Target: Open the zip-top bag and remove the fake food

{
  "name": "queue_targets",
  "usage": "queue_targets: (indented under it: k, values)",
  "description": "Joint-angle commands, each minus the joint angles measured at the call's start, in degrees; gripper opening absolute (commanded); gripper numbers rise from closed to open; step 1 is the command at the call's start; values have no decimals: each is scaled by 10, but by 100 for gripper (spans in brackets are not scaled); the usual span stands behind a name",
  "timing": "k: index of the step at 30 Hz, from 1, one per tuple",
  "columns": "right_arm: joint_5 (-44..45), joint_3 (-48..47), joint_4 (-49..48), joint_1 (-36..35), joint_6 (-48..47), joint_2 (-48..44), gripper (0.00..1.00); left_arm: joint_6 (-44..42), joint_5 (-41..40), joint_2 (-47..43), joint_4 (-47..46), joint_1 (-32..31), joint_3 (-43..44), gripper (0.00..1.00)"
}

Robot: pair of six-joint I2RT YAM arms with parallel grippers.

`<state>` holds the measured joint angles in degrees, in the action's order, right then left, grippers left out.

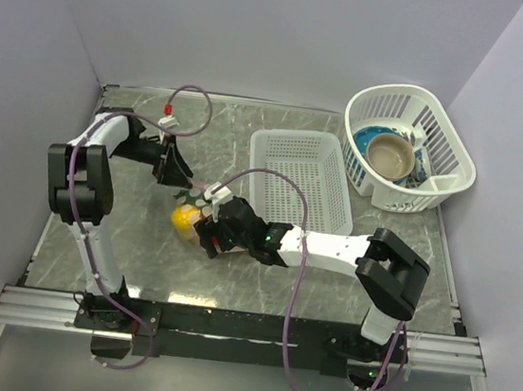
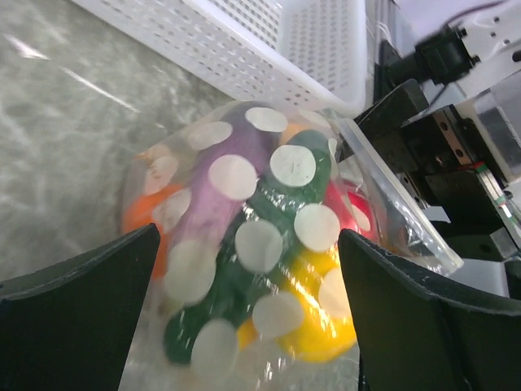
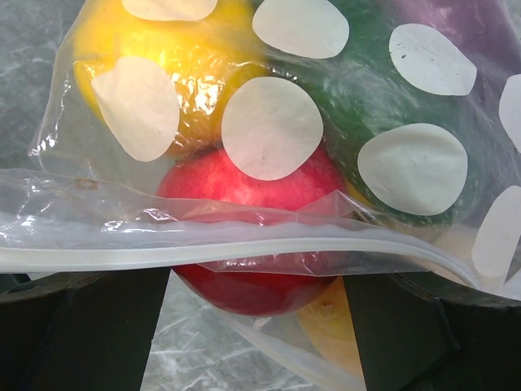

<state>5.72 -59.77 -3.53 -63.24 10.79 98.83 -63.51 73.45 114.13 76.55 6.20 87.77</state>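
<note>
The zip-top bag (image 1: 186,215) lies on the marbled table between my two grippers, stuffed with fake food. In the left wrist view the bag (image 2: 244,244) shows a green cucumber (image 2: 236,281), a yellow pear (image 2: 317,322), a purple piece (image 2: 207,216), an orange one (image 2: 142,216) and a red one (image 2: 343,208). My left gripper (image 2: 248,326) is open, its fingers in the air short of the bag's closed end. In the right wrist view the white zip strip (image 3: 244,254) crosses the frame and the mouth gapes. The red fruit (image 3: 252,289) bulges out, held between the jaws of my right gripper (image 3: 256,342).
A white rectangular lattice basket (image 1: 297,176) stands just right of the bag and also shows in the left wrist view (image 2: 269,57). A round white basket (image 1: 411,147) with a bowl and dishes sits at the back right. Walls close in on the left, back and right.
</note>
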Motion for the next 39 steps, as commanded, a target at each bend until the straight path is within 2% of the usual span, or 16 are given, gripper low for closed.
queue_targets:
  k: [1, 7, 11, 12, 14, 16, 17, 22, 23, 24, 25, 28, 34, 36, 39]
  values:
    - [-18, 15, 26, -4, 0, 7, 69, -33, 1, 28, 18, -36, -13, 99]
    - [-32, 8, 27, -4, -7, 12, 68, -18, -26, 36, -10, -51, -22, 99]
    - [-30, 4, 32, -4, -9, 11, 66, 73, -61, 16, -103, -58, -34, 99]
    - [-28, 4, 32, -4, -10, 11, 66, 132, -77, 6, -170, -58, -55, 99]
    - [-26, 3, 32, -4, -12, 9, 65, 195, -140, -35, -247, -84, -91, 99]
    - [-24, 0, 32, -3, -14, 10, 64, 178, -162, -51, -250, -96, -118, 94]
    - [-25, -3, 33, -4, -15, 10, 63, 176, -159, -50, -243, -100, -114, 86]
    - [-19, -11, 44, -4, -20, 2, 60, 174, -133, -29, -174, -63, -42, 62]
    - [-18, -14, 45, -3, -23, 0, 60, 174, -132, -28, -163, -58, -31, 45]
    - [-16, -16, 45, -3, -24, -5, 59, 169, -136, -25, -151, -43, -6, 19]
    - [-11, -18, 45, -3, -26, -7, 59, 167, -143, -21, -139, -28, 8, 1]
    - [-4, -29, 48, -1, -32, -7, 57, 150, -147, -20, -103, 15, 30, 1]
    - [4, -27, 44, 8, -34, -18, 54, 113, -160, -53, -73, 83, 6, 1]
    - [12, -25, 44, 18, -33, -32, 53, 84, -158, -49, -40, 85, 1, 1]
    - [39, -19, 49, 32, -38, -66, 51, 87, -161, -56, -60, 84, -29, 1]
